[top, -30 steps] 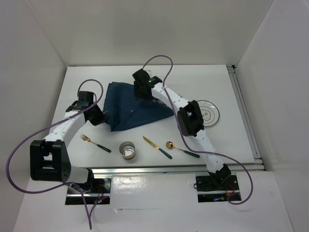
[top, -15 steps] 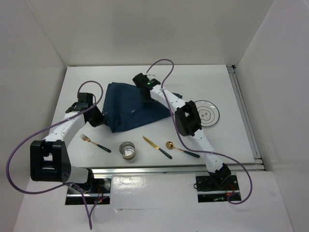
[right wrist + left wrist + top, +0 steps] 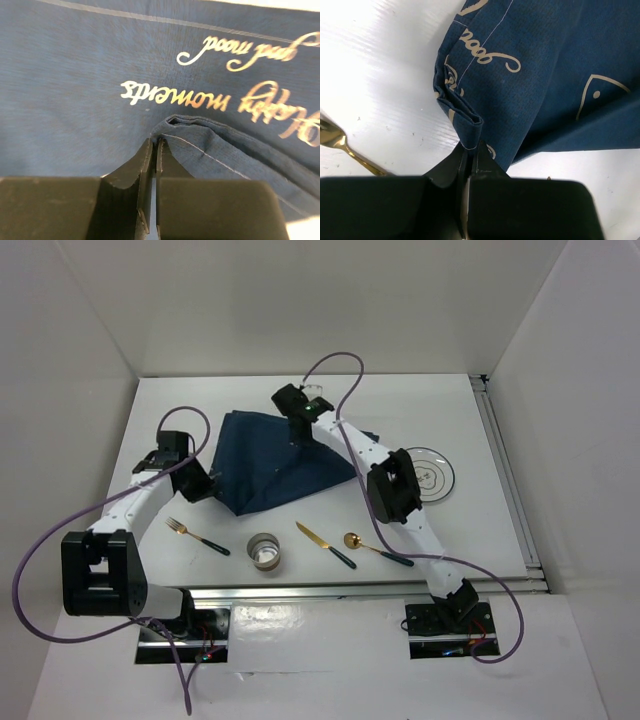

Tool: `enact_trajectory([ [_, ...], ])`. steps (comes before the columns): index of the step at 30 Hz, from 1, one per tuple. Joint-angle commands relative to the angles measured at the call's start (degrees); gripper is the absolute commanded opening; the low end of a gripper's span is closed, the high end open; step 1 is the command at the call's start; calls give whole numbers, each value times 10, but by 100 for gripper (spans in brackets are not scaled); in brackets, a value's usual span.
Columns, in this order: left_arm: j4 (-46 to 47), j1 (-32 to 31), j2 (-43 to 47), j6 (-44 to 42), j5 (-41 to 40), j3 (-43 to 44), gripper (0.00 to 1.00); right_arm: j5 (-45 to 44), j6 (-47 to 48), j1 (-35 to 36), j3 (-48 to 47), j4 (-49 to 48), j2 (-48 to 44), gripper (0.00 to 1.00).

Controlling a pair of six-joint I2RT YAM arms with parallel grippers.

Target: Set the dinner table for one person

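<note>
**A:** So, the count?

**B:** One navy blue cloth placemat (image 3: 270, 470). One gold fork with a dark handle (image 3: 197, 537), one matching knife (image 3: 325, 545) and one matching spoon (image 3: 378, 551). One round metal cup (image 3: 265, 551), perhaps a tin. One round white patterned plate (image 3: 450, 466) at 3 o'clock.

**A:** Changes?

**B:** The right gripper (image 3: 154, 144) was spread a second ago. Now it pinches a placemat fold at 12 o'clock. The left gripper (image 3: 470, 149) pinches the 9 o'clock corner.

**A:** Surface?

**B:** The white rectangular dinner table (image 3: 420, 410) lies under everything, with its metal rail (image 3: 370, 590) at 6 o'clock and plain white walls (image 3: 300, 300) around.
</note>
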State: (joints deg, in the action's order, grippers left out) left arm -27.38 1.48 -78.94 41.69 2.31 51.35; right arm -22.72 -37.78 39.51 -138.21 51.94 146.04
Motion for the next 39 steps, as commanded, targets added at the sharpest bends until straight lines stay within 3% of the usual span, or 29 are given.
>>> enact_trajectory([
  [1, -21, 19, 21, -17, 19, 62, 0, -38, -11, 0, -4, 7, -132, 0],
  [6, -86, 31, 27, -33, 39, 170, 0, -51, 3, -14, 64, -14, -267, 0],
  [14, -184, 43, 120, -67, 76, 312, 0, -74, -4, 10, 347, -55, -554, 0],
  [21, -233, 49, 153, -79, 93, 441, 0, -126, -33, 66, 327, 12, -667, 0],
  [26, -169, 49, 151, -72, 98, 437, 0, -141, 10, 54, 312, -50, -667, 0],
  [29, -148, 49, 103, -72, 126, 464, 0, -121, 52, 4, 291, -99, -637, 0],
  [35, -115, 33, -15, -83, 168, 517, 0, -31, 119, -121, 242, -205, -561, 0],
  [39, -115, 27, -80, -95, 168, 580, 0, 56, 126, -192, 183, -221, -500, 0],
])
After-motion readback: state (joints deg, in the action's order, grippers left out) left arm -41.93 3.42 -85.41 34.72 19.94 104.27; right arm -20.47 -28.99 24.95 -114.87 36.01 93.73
